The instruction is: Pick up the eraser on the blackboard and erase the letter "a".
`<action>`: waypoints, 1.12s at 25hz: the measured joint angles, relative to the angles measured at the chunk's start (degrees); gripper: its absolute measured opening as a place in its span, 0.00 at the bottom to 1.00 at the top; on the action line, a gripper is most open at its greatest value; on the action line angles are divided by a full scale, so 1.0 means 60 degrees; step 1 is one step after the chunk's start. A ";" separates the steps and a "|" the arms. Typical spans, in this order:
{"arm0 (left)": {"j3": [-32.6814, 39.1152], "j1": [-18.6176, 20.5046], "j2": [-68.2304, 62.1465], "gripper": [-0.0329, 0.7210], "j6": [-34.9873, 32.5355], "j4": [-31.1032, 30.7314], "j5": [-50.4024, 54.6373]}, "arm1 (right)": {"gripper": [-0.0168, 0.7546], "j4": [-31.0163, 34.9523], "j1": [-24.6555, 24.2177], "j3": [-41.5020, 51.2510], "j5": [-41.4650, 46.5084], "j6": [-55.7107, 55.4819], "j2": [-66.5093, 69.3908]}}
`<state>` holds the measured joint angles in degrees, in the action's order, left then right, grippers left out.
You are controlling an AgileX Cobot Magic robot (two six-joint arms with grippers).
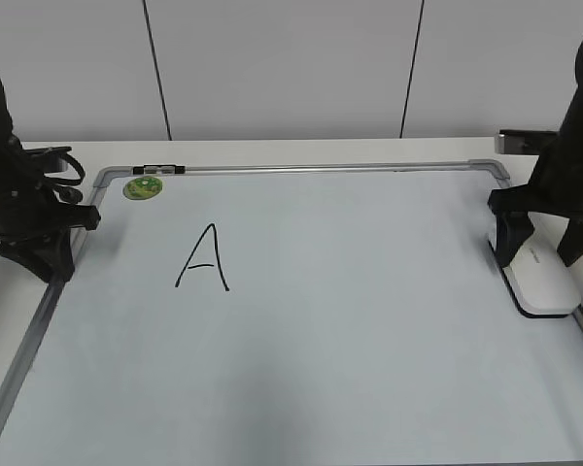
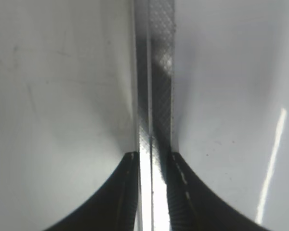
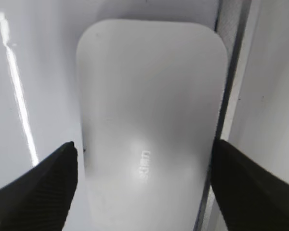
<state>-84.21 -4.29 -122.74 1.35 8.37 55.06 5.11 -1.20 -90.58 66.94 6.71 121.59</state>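
Exterior view: eraser flat at blackboard right edge, long axis near-far; right tool over its far end. Capital "A" far-left.
Left wrist view: left tool nearly closed astride board frame.
Right wrist view: right tool open, fingers flanking eraser, contact unclear.

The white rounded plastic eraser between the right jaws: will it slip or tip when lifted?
The white rounded plastic eraser looks rigid, so it probably won't flex. Its smooth, glossy sides may slip under a light squeeze. Lying flat and low on the pale whiteboard, it seems unlikely to tip or roll.
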 joint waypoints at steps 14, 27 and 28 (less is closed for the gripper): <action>0.0017 0.0000 0.0085 0.59 0.0000 -0.0111 0.0055 | 0.85 -0.0625 0.0000 -0.0814 0.0417 -0.0471 -0.1002; 0.0035 0.0000 0.1882 0.84 0.0000 -0.0785 0.2225 | 0.76 -0.0071 0.0000 -0.0814 0.0497 -0.1697 -0.2194; 0.0035 0.0000 0.1905 0.80 0.0000 -0.0765 0.2262 | 0.74 0.0273 0.0000 -0.0814 0.0497 -0.1719 -0.2276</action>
<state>-84.00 -4.29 -111.32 1.35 3.78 68.63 6.74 -1.20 -95.46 69.93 -3.60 107.93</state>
